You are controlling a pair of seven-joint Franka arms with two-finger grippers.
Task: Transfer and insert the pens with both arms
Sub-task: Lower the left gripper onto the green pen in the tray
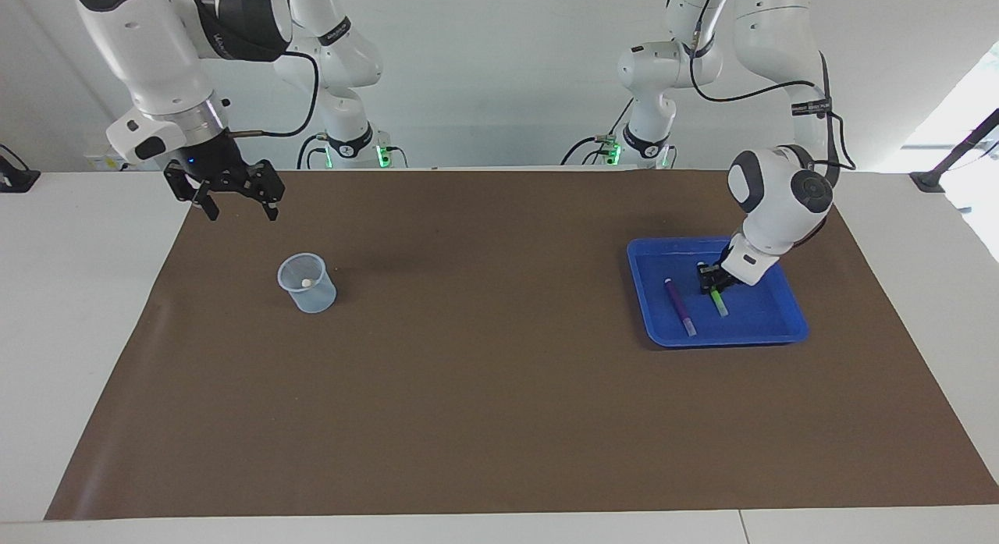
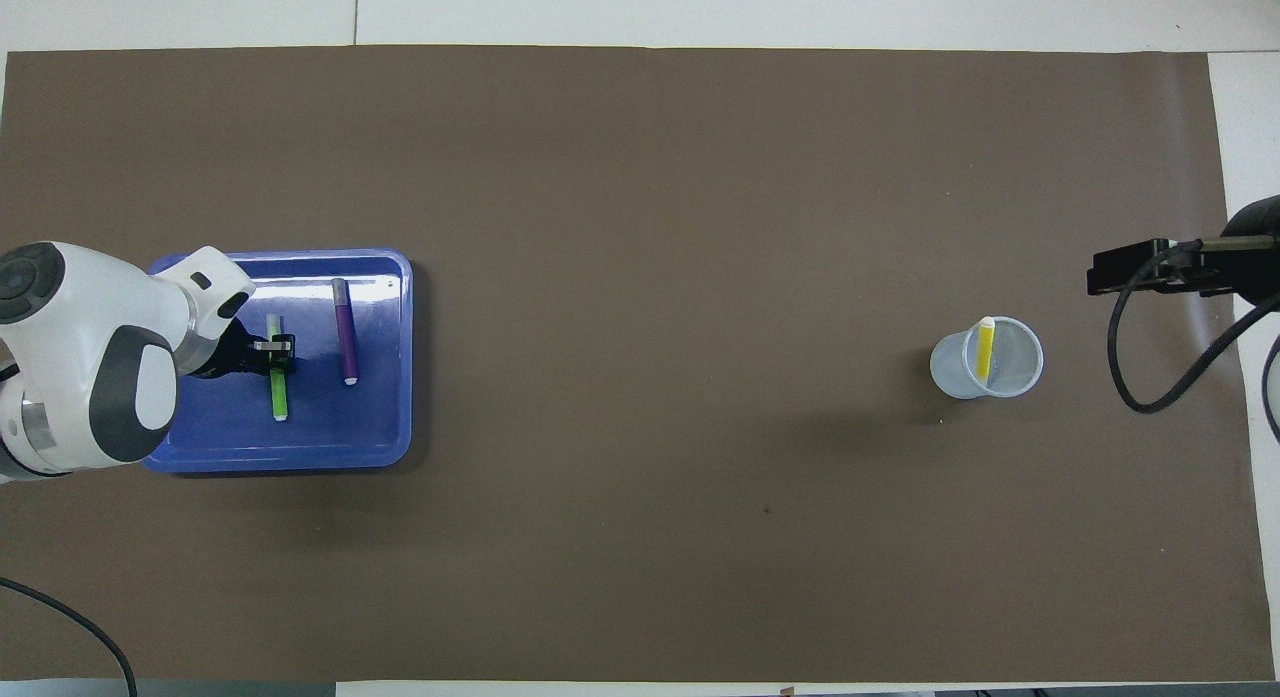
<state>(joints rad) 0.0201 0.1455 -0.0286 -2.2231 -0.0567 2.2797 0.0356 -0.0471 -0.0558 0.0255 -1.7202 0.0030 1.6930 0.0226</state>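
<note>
Left gripper (image 1: 712,279) down in blue tray (image 1: 769,329), fingers closing across green pen (image 2: 278,387). We see green pen flat, long axis running nearer-to-farther from robots, parallel to purple pen (image 2: 345,331) beside it in tray. We see yellow pen (image 2: 986,346) standing in clear cup (image 2: 1020,377), well apart from tray, toward right arm's end. Right gripper (image 1: 238,204) waits, fingers spread, empty, above mat near cup.

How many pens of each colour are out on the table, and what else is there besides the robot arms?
Green pen, in the tray: 1
Purple pen, in the tray: 1
Yellow pen, in the cup: 1
Blue tray: 1
Clear plastic cup: 1
Brown mat: 1
Total: 6
</note>
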